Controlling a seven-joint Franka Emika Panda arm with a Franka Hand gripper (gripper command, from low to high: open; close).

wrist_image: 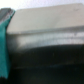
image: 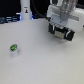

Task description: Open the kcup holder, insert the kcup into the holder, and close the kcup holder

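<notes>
Starting with the biggest thing, you have a pale table [image: 45, 65] with most of its near surface bare. The Panda arm [image: 65, 11] hangs over the far corner on the exterior view's right. Its gripper [image: 61, 34] sits low among dark blocky shapes there. At this blur you can't separate the fingers from the black body behind them, so whether the jaws are spread or pinched can't be told.

The wrist view is filled by what looks like the kcup holder [wrist_image: 47, 62]. A pale grey band, probably a drawer handle [wrist_image: 47, 27], runs across above a dark front. A teal edge [wrist_image: 5, 45] at one side may be a finger pad, though it's too soft to be sure. That closeness suggests the arm is placed to work the drawer first, which fits the opening step.

A tall white bottle-like object [image: 25, 11] stands at the back, well apart from the arm.

Smallest is the kcup [image: 13, 48], green top showing. It lies alone on the table toward the exterior view's left, well apart from the gripper and not yet picked up.
</notes>
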